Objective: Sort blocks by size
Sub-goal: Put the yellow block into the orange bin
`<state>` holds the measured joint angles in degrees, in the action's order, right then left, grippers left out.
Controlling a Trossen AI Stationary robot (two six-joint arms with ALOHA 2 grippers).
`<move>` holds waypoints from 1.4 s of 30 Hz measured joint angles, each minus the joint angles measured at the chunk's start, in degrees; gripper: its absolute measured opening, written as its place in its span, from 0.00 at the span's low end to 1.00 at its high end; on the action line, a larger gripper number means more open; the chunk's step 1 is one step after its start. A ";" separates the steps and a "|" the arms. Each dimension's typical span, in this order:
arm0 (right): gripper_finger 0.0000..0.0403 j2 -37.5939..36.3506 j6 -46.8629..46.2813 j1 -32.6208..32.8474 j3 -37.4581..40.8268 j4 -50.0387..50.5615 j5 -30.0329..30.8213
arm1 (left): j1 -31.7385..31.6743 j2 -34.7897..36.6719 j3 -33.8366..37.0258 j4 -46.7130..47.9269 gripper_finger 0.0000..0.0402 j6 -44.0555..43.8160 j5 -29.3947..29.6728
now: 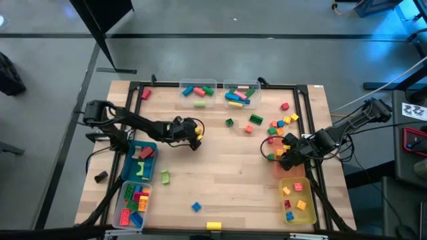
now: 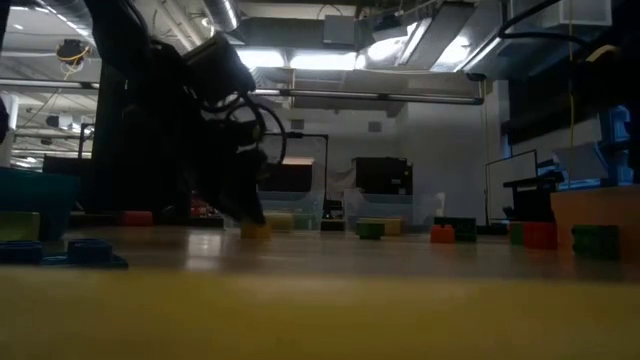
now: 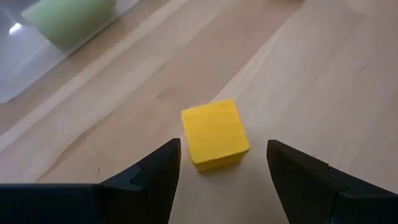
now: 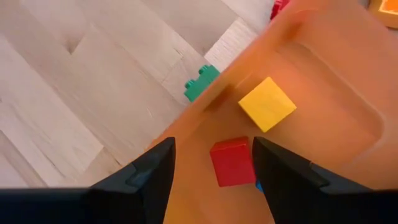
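Small yellow cube (image 3: 214, 134) flat on wood, coloured blocks (image 1: 280, 124) scattered

Grey floor (image 1: 267, 20), ceiling strip lights (image 2: 300, 60), dark cabinet (image 2: 380, 177) behind.

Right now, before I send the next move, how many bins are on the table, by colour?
clear bins: 3
blue bin: 1
orange bin: 1
yellow bin: 1
Total: 6
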<state>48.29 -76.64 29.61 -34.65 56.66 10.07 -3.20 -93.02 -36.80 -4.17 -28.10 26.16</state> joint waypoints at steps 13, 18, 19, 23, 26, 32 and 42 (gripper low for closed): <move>0.54 0.00 0.40 0.00 0.00 -7.04 -0.44 | -1.84 -5.09 -0.04 -5.73 0.42 4.01 0.26; 0.54 -0.02 0.02 0.00 0.00 -12.54 -0.53 | -1.79 -5.09 -0.04 -6.09 0.30 4.95 0.34; 0.54 -0.02 -0.59 0.00 0.00 -14.29 -0.45 | -1.74 -5.09 -0.04 -6.12 0.30 5.38 0.34; 0.54 -0.02 -1.01 0.00 0.00 -23.50 3.02 | -1.54 -5.11 -0.02 -8.27 0.30 7.49 -0.51; 0.54 0.00 -1.00 0.00 0.00 -29.79 9.30 | -0.85 -5.11 -0.56 -12.42 0.30 9.00 -1.96; 0.54 0.00 -1.05 -0.01 0.00 -36.02 20.28 | 2.46 -5.11 -3.33 -23.67 0.30 14.46 -6.98; 0.54 3.88 -3.45 -0.02 0.00 -41.79 23.90 | 8.56 -5.09 -10.21 -34.46 0.30 25.70 -10.89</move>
<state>52.17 -80.10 29.58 -34.65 14.87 33.96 5.35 -98.10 -47.00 -38.63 -2.40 15.27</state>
